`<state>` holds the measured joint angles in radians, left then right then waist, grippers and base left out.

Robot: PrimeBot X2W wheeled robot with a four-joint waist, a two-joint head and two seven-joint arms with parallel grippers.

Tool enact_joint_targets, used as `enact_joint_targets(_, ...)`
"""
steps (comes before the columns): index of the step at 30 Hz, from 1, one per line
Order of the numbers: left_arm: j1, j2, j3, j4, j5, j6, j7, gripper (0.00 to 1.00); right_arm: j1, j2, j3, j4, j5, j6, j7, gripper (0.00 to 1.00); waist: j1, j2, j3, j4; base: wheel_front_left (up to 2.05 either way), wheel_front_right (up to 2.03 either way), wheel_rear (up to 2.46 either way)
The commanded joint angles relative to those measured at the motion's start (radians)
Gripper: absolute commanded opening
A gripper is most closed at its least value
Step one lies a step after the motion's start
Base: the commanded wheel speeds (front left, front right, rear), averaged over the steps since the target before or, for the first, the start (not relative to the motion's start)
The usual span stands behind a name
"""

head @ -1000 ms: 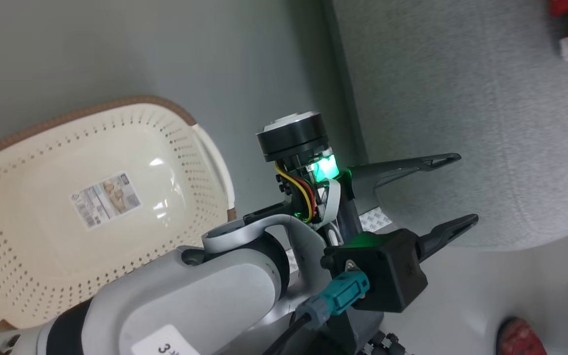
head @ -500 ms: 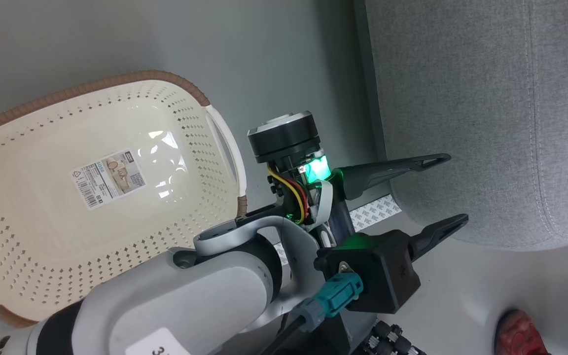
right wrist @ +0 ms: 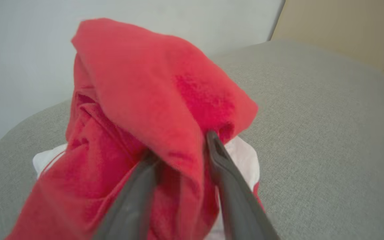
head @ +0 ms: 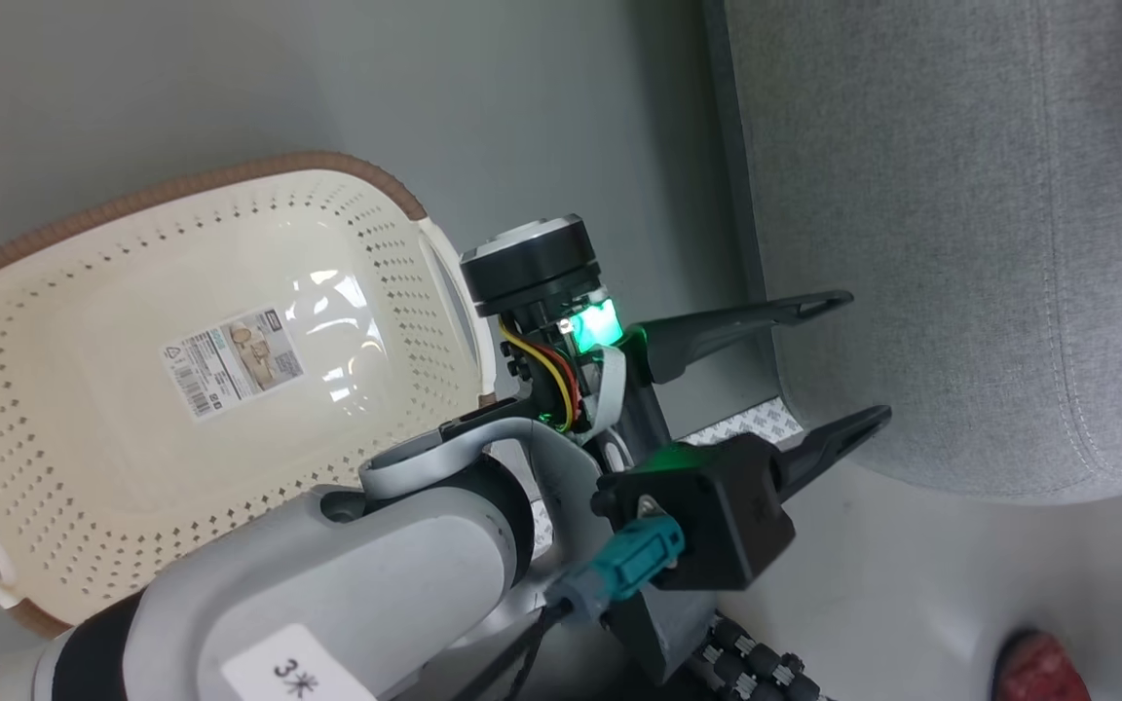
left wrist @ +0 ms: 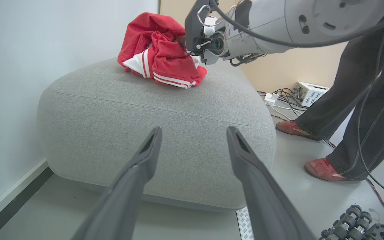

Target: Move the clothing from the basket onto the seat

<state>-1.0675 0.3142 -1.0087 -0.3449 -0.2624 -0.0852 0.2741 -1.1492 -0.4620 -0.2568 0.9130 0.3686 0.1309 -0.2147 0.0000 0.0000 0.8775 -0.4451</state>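
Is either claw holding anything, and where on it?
The right gripper pinches a raised fold at the top of the clothing, whose rest lies on the seat. The left gripper is open, empty.

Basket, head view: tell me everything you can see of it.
The cream perforated plastic laundry basket stands upright on the smooth grey-green floor, left of the grey fabric sofa and apart from it. Brown trim runs round its rim; white loop handles sit at both ends. Its glossy bottom lies bare around a printed label sticker. The robot's pale left forearm hides its near right corner.
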Motion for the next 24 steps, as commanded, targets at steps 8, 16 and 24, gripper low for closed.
enact_joint_targets(8,0.068,-0.009,0.03,0.037,-0.013,0.061,-0.113,1.0,0.208,0.054,-0.065,-0.145,-0.022,0.0,-0.039,1.0,0.0,0.0,-0.106,0.065,0.0,0.0,0.0)
enact_joint_targets(16,0.163,-0.006,0.09,0.096,-0.046,0.138,-0.255,1.0,0.612,0.268,-0.059,-0.659,-0.074,0.0,0.02,1.0,0.0,0.0,-0.261,0.161,0.0,0.0,0.0)
enact_joint_targets(24,0.32,-0.023,0.194,0.221,-0.152,0.247,-0.406,1.0,0.854,0.38,0.163,-1.001,-0.195,0.0,0.149,1.0,0.0,0.0,-0.451,0.285,0.0,0.0,0.0)
